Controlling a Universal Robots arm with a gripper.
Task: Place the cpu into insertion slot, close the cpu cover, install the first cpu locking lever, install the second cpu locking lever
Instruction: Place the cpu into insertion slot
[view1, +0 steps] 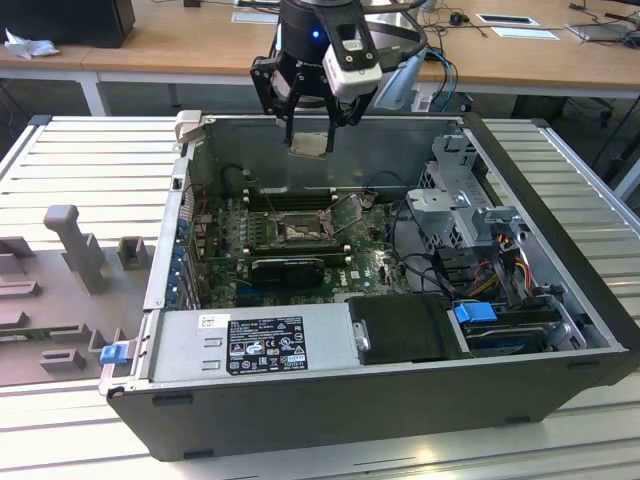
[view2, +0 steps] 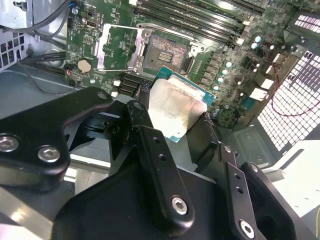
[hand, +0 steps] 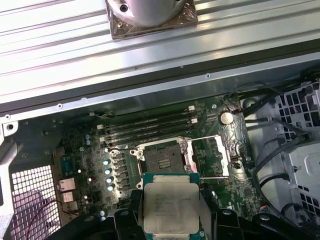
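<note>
Nearest the wrist cameras, the gripper (hand: 171, 222) has its 2 fingers clamped on opposite edges of the cpu (hand: 171, 206), which hangs in the air clear of the board. In the exterior view it sits high over the far wall of the computer case (view1: 400, 405). Beyond it, on the motherboard, lies the insertion slot (hand: 161, 159), bare and uncovered, with the cpu cover (view2: 102, 50) swung open just beside it. Farther off run the long memory slots (hand: 150, 125), then the case's far wall.

What could go wrong, as I judge it: held only by its edges, the cpu could slip or tilt, and a skewed or offset landing would likely bend the slot's contacts. Catching the open cover is the other risk.

The chip is slightly rectangular, so it has a long axis. Its pale metal face is turned up toward the cameras, and in the first wrist view its 4 edges look roughly parallel to the slot's frame.
</note>
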